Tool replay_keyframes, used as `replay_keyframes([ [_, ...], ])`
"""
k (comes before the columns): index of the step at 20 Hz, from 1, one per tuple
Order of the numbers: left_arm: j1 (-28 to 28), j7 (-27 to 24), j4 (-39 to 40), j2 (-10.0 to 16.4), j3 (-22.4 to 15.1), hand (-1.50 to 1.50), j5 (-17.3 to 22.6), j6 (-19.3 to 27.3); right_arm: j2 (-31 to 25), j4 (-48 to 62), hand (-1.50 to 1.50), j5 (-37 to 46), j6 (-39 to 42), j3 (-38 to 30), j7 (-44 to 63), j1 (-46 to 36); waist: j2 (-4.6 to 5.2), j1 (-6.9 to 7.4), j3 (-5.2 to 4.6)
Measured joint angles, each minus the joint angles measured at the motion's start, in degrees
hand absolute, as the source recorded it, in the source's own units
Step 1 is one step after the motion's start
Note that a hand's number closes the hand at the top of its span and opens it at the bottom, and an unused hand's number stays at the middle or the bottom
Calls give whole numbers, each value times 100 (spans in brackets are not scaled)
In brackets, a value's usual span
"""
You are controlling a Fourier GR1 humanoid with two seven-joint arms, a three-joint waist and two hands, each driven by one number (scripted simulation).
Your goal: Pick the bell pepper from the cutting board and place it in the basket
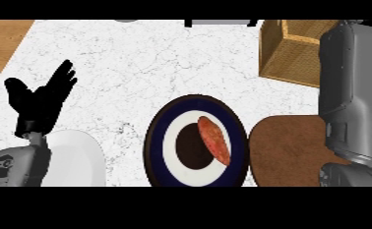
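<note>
Black left hand [40,100] rests open and empty, fingers up, at the white marble bench's [145,66] left. The grey right forearm [345,90] crosses the brown wooden cutting board [283,149] to the woven tan basket [291,51]; its hand and the bell pepper are hidden.

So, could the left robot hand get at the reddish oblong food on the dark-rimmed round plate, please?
Probably yes: only bare white marble counter lies between the open left robot hand and the reddish oblong food.
</note>
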Motion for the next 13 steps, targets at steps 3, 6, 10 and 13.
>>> replay_keyframes([
  [3, 110, 4, -45, -5, 25, 0, 3, 17, 335, -876, -150, -91, -110, -45, 11, 306, -50, -88, -1],
  [6, 124, -13, -31, -16, 36, 0, -24, 56, 584, -1766, -150, -382, 20, 163, 88, 754, -84, -142, -3],
  [10, 113, 23, 18, 78, 135, 0, 8, 34, 732, -2870, -150, -988, 412, 708, 235, 1567, -117, -205, -4],
  [13, 177, -24, 49, 90, 167, 0, 28, 5, 782, -3723, -150, -1401, 754, 1204, 356, 2227, -131, -230, -6],
])
